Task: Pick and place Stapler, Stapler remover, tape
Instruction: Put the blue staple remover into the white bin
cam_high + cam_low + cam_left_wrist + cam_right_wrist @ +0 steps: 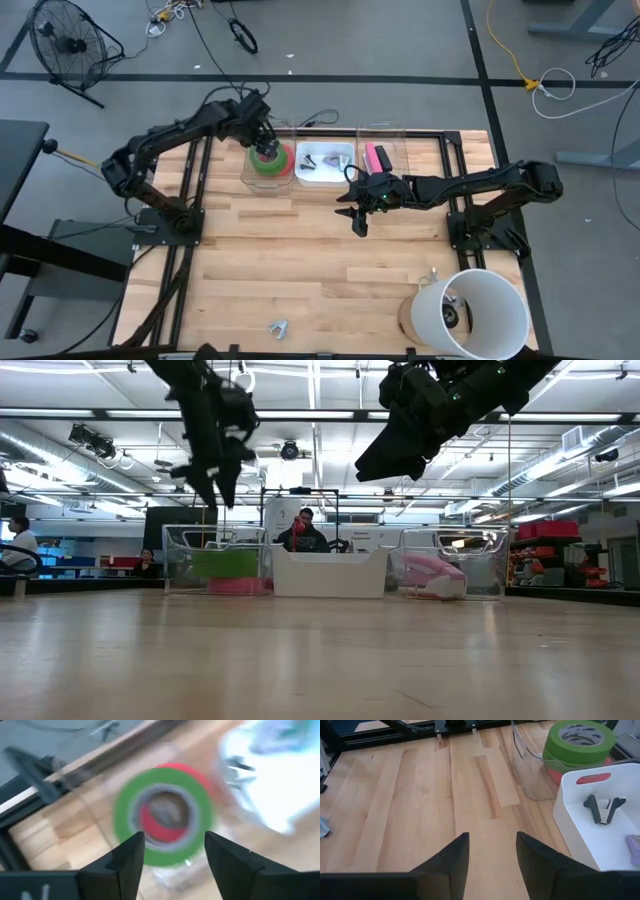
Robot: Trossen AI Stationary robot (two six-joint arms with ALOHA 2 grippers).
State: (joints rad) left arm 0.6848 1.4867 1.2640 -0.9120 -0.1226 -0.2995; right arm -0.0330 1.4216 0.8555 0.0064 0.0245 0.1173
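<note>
Sorting almost complete; both tools empty.
Bottom centre of the table (300, 270), you have one stapler remover (277, 326) left. Mid-frame, right tool (358, 218): fingers apart, holding nothing. Upper centre, bins: tape (271, 160), white bin (322, 166) of removers, pink stapler (378, 157). Left tool (263, 138): parted over the tape.

Grey floor (400, 40) with dark lines, a black fan (65, 40) and a yellow cable (505, 45); ceiling strip lights (90, 398); 3 people in the background (300, 270).
</note>
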